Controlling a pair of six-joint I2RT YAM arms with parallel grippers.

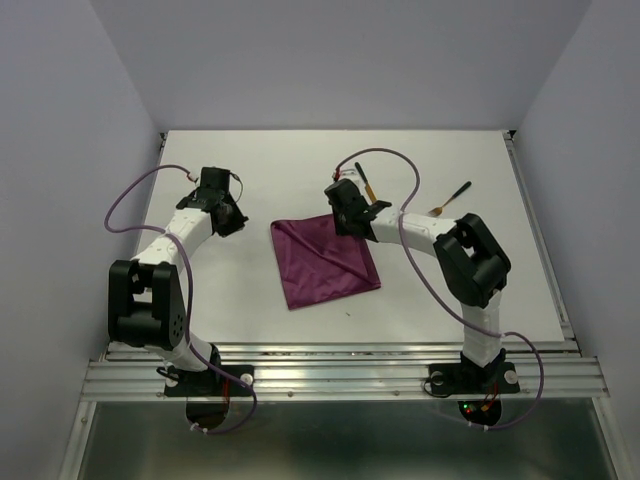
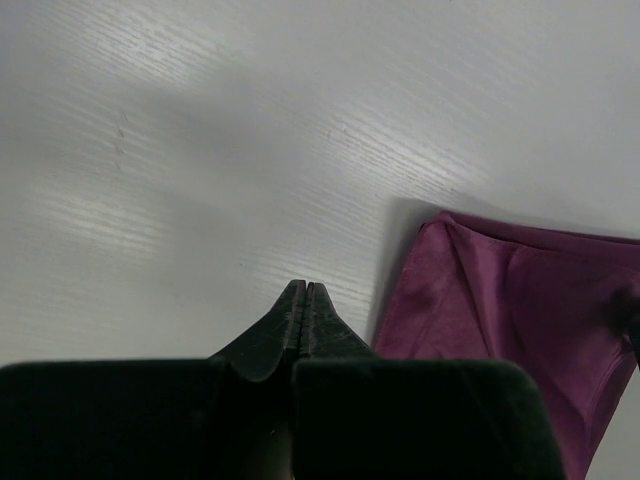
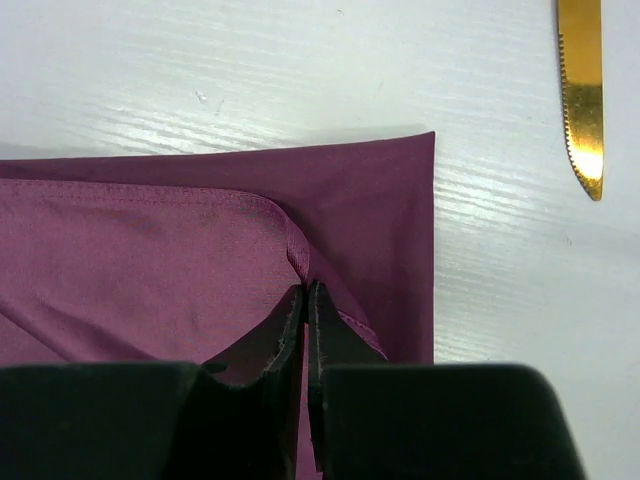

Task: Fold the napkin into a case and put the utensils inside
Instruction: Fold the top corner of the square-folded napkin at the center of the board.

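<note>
The magenta-purple napkin [image 1: 325,262] lies partly folded in the middle of the white table, one flap turned over along a diagonal. My right gripper [image 1: 345,222] is over the napkin's far right corner. In the right wrist view the right gripper [image 3: 305,290] is shut, pinching the hemmed edge of the napkin's [image 3: 150,260] upper layer. The knife [image 1: 366,186] lies just beyond that gripper, and its gold blade [image 3: 581,90] shows at the top right of the wrist view. The other utensil [image 1: 452,198] lies further right. My left gripper [image 2: 303,288] is shut and empty, just left of the napkin [image 2: 500,310].
The left arm's gripper [image 1: 232,218] hangs over bare table a little left of the cloth. White walls enclose the table on three sides. A metal rail [image 1: 340,372] runs along the near edge by the arm bases.
</note>
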